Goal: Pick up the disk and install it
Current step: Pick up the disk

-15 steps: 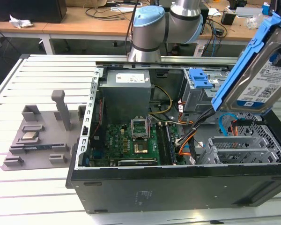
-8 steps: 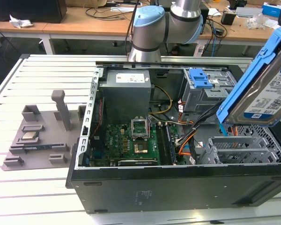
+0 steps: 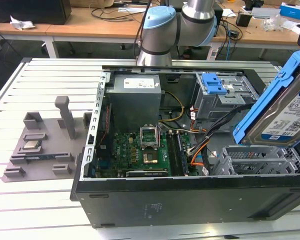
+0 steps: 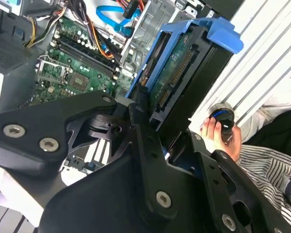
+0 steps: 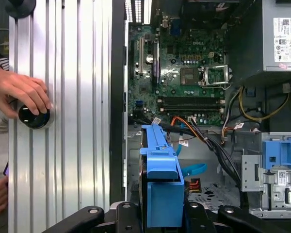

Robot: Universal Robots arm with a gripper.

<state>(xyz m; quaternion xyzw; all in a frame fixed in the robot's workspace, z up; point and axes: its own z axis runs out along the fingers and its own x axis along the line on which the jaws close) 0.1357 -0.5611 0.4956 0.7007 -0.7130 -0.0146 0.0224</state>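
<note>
Here the black gripper (image 5: pixel 162 219) is clamped on the disk (image 5: pixel 160 170), a flat silver hard drive in a bright blue plastic frame, with one finger against each broad face in both wrist views. In the first wrist view the disk is seen edge-on, its long axis running straight out from the fingers toward the green motherboard (image 5: pixel 184 73). In the exterior view the disk (image 3: pixel 280 115) hangs in the air at the exterior view's right. It is steeply tilted, with its long axis climbing toward that view's upper right and its white-and-blue label facing the camera. Its lower end hangs just above a silver perforated metal bay (image 3: pixel 260 160) in the near corner of the open black computer case (image 3: pixel 190 205). Deeper in the case sit a grey box-shaped power supply (image 3: pixel 135 95) and a grey metal drive cage with a blue latch (image 3: pixel 215 87). The case lies on a slatted aluminium table (image 3: pixel 40 210), beside a grey moulded fixture tray (image 3: pixel 40 160). In the first wrist view a person's hand (image 5: pixel 22 90) rests on a round black knob (image 5: pixel 34 117) on the table. Wooden desks (image 3: pixel 90 22) cluttered with cables stand behind the grey robot arm (image 3: pixel 162 35).
</note>
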